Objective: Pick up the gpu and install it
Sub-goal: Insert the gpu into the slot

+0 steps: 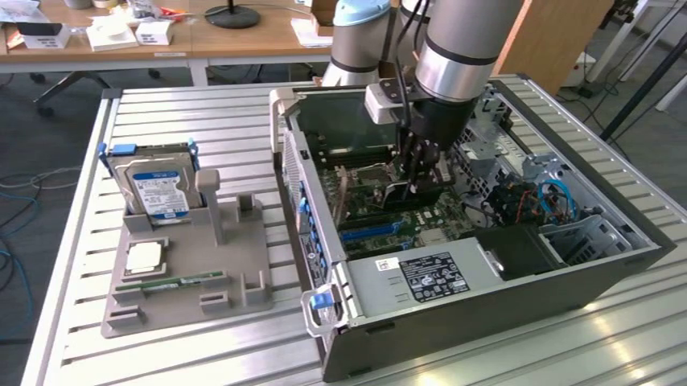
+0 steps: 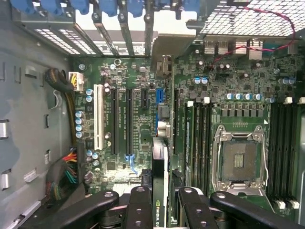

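Power supply [image 1: 429,273] sits nearest, in the lower middle of the exterior frame. It fills the front end of the open computer case [image 1: 601,265], which lies on its side on the slatted tabletop [image 1: 193,112]. At lower left, a grey tray [image 1: 183,277] carries a hard drive [image 1: 159,189] standing upright and a memory stick [image 1: 172,283] lying flat.

Mid-frame, the claw [image 1: 417,173] reaches down into the case, clenched on the gpu [image 1: 406,195]. The card is held on edge above the motherboard [image 1: 429,221]. The wrist view agrees: fingers [image 2: 138,205] press both faces of the thin card. It hangs between the long black slots [image 2: 121,119] and the memory slots [image 2: 200,138]. It does not look seated, and I cannot tell which slot it lines up with.

Judgement on this step:
- The card's lower edge should run parallel to its slot and sit square over it before any push, since a tilt would likely jam one corner.
- The bracket end should meet the rear openings by the blue retainer clips [image 2: 119,7].

Room is tight:
- The processor socket [image 2: 240,160] flanks one side.
- The white slot [image 2: 98,117] and a cable bundle [image 2: 66,174] flank the other.
- In the exterior frame, blue cables [image 1: 553,201] crowd the space right of the claw.
- The case's rear wall [image 1: 295,185], left of centre, is the hard edge.

Farthest off, at upper left, stand wooden desks [image 1: 247,40].
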